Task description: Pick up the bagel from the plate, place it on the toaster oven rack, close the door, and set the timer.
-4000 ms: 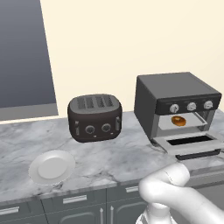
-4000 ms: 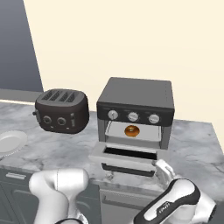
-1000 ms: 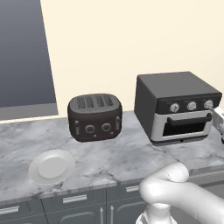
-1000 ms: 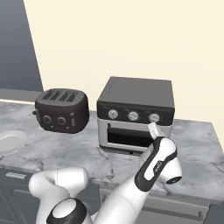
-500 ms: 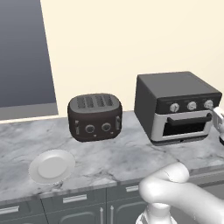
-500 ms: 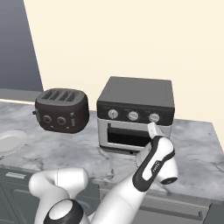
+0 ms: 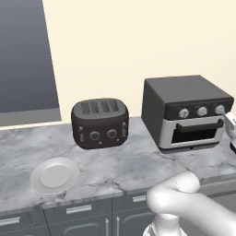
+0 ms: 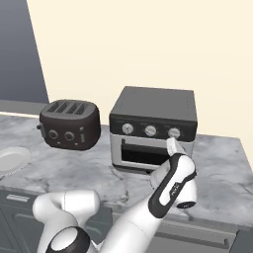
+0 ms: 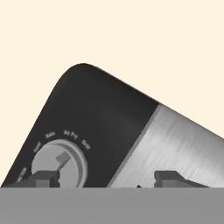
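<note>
The dark grey toaster oven (image 7: 186, 113) stands at the right of the counter with its door (image 8: 142, 153) shut, handle bar along the top edge. The bagel and the toaster oven rack are hidden behind the door. The white plate (image 7: 54, 175) lies bare at the counter's front left. My gripper (image 8: 173, 145) is open, just in front of and slightly below the rightmost silver knob (image 8: 174, 132). In the hand view that knob (image 9: 59, 166) sits at the lower left, with one fingertip (image 9: 43, 178) in front of it and the other off to its right.
A dark brown four-slot toaster (image 7: 100, 123) stands left of the oven. My white arm (image 8: 168, 192) rises in front of the oven's right half. The marble counter (image 7: 124, 161) ends at a front edge above grey drawers.
Four seconds ago the door hung open with the bagel on the rack; it is now shut. Over the last second the gripper has risen slightly toward the right knob.
</note>
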Tool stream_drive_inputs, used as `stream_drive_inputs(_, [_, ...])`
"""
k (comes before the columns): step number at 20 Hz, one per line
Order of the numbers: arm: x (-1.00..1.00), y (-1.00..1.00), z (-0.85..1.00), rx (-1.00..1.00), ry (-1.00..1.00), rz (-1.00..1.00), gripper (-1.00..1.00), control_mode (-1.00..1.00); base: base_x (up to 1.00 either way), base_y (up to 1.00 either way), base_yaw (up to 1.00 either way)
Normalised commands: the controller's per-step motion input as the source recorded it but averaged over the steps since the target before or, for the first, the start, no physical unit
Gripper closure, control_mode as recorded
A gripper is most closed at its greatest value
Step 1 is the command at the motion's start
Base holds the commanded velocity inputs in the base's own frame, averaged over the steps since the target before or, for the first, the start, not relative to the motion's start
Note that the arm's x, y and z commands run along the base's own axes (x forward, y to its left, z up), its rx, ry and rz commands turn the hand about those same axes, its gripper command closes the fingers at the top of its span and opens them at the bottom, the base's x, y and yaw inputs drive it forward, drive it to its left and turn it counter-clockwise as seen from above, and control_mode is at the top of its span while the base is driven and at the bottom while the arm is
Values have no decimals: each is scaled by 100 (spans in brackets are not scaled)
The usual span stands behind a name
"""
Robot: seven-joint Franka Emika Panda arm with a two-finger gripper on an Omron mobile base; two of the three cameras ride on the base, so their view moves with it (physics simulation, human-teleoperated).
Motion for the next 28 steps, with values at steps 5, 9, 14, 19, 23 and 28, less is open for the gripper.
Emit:
stream_drive_inputs(5, [-49, -63, 73, 5, -6, 0, -100, -100, 0, 0, 0])
stream_drive_inputs(9, [-40, -54, 66, 0, -18, 0, -100, -100, 0, 0, 0])
stream_drive_inputs(14, [-79, -1, 56, -2, -8, 4, -100, -100, 0, 0, 0])
stream_drive_inputs(19, [-100, 80, 40, -31, -9, 9, -100, -100, 0, 0, 0])
stream_drive_inputs(23, [-78, 100, 54, -52, -1, 4, -100, -100, 0, 0, 0])
stream_drive_inputs(28, [-11, 100, 73, -54, 8, 0, -100, -100, 0, 0, 0])
